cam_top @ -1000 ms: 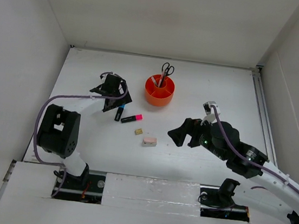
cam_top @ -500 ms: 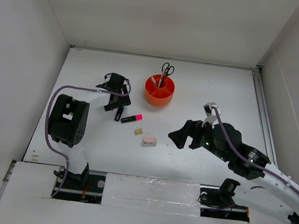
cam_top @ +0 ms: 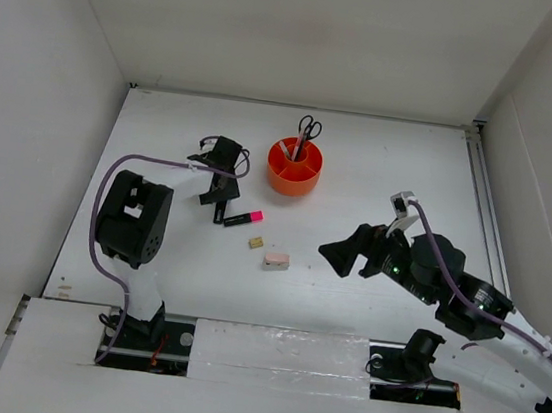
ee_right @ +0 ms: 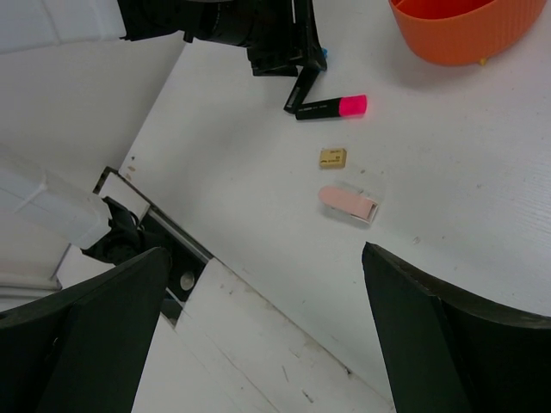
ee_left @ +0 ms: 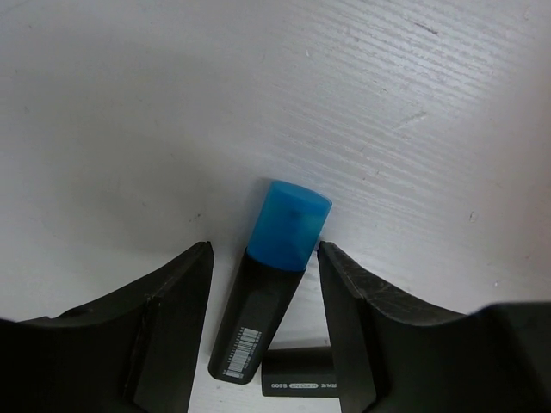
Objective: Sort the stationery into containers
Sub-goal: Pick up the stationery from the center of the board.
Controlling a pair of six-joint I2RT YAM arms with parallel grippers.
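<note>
1. Check the left gripper (ee_left: 264, 251). Its jaws stand partly apart and straddle the black highlighter with the blue cap (ee_left: 269, 284), which lies flat on the white table (cam_top: 411, 173). A gap shows on one side of the barrel. The other finger sits just beside it, and you cannot tell whether it touches.
2. Find the black highlighter with the pink cap (cam_top: 242, 219) just beside the left gripper, at the butt end of the blue-capped one.
3. Find the round, low orange plastic organiser (cam_top: 284, 180) near the left gripper, on the side toward the right arm. The black-handled scissors (cam_top: 308, 128) stand handles-up in it.
4. Check the right gripper (ee_right: 263, 249). Its jaws stand wide with nothing between them, above the table.
5. Find the small tan eraser (ee_right: 332, 157) and the larger pinkish eraser (ee_right: 349, 204) ahead of the right gripper, between the two grippers. They lie near each other but do not touch.
</note>
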